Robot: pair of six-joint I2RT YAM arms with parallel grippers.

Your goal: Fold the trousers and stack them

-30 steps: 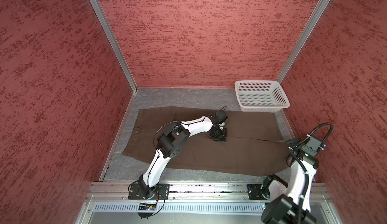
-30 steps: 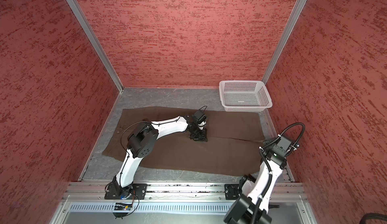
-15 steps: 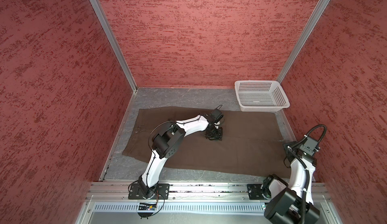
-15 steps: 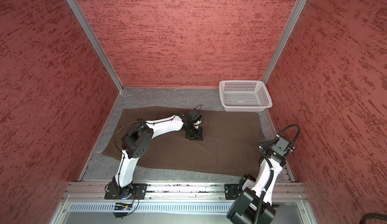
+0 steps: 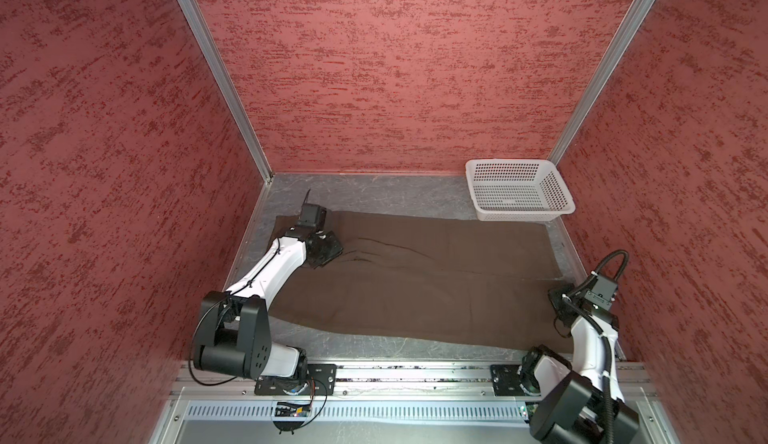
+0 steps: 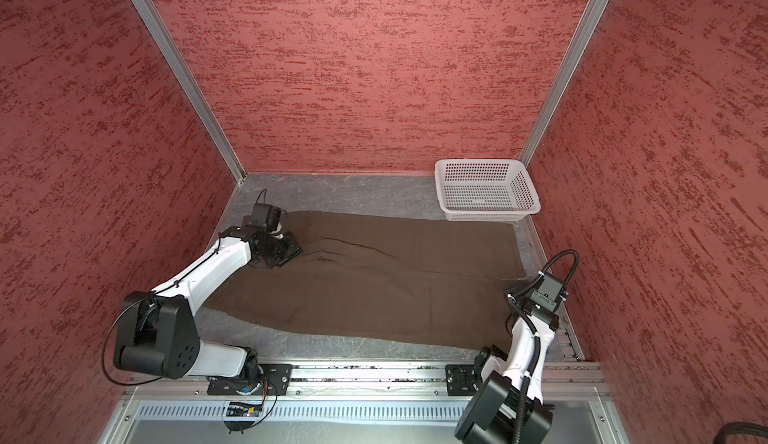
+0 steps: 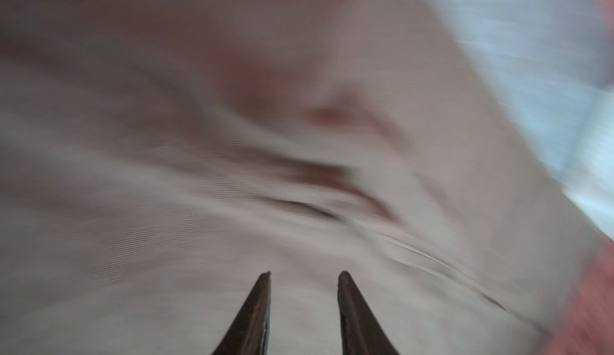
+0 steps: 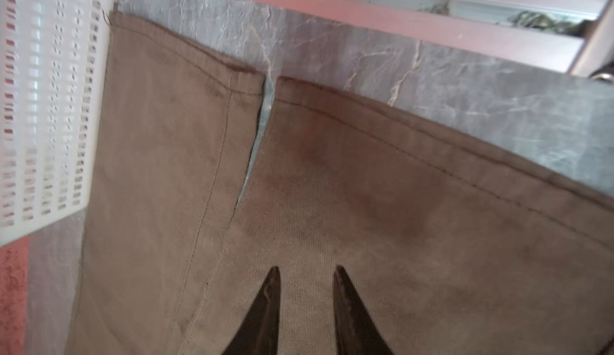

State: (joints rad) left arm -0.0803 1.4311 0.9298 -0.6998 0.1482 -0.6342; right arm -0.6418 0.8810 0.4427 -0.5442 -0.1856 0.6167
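Because the trousers (image 5: 415,284) are soft matte cloth spread flat over most of the table (image 5: 374,190), we judge them light, limp and not slippery. They will likely sag and drag if lifted from a single spot.

In both top views they lie with the waist to the left and the legs running right. The far leg ends just beside the white basket (image 5: 561,190). The left gripper (image 5: 328,251) sits low on the cloth near the waist end, where creases fan out. The right gripper (image 5: 559,307) is at the near leg's end by the right edge. From up here we cannot tell either jaw gap.

In the left wrist view, badly blurred, the left gripper (image 7: 304,273) has its tips a narrow gap apart with nothing between them, over rumpled trousers (image 7: 199,170).

In the right wrist view the right gripper (image 8: 307,268) is likewise narrowly parted and empty above the near leg. The two stitched hems (image 8: 398,134) lie side by side with a sliver of table (image 8: 465,81) between them.

Hems and waistband are doubled and sewn, so they should be firmer. We would pinch there, at the corners, with one arm at each end. A mid-panel pinch might lift only the top layer.

We can read no brand, label or writing in any view.
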